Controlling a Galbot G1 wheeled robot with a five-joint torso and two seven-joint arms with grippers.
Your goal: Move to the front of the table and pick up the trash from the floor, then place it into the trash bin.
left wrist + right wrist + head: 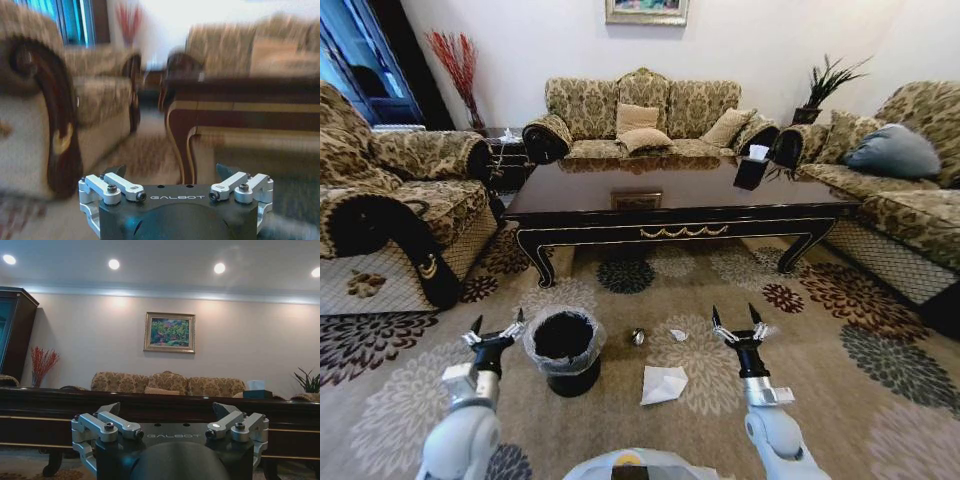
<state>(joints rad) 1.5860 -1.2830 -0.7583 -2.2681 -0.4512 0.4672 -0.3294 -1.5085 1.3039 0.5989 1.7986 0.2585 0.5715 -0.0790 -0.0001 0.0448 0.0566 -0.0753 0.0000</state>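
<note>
The dark-brown table [680, 205] stands ahead with its gold-ornamented front rail facing me; it also shows in both wrist views [240, 107] [160, 407]. On the flowered carpet floor [880, 400] lie pieces of trash: a crumpled white napkin [663, 384], a small white scrap [678, 335] and a shiny silvery ball [638, 337]. The black trash bin [565, 350] with its whitish liner stands left of them. My left gripper [498, 325] hovers open just left of the bin. My right gripper [736, 318] is open, right of the scrap. Both hold nothing.
Patterned sofas [640, 120] ring the table on the left, back and right. A black tissue box [752, 170] sits on the table's right end. The sofa arm [415, 250] on the left reaches close to the bin.
</note>
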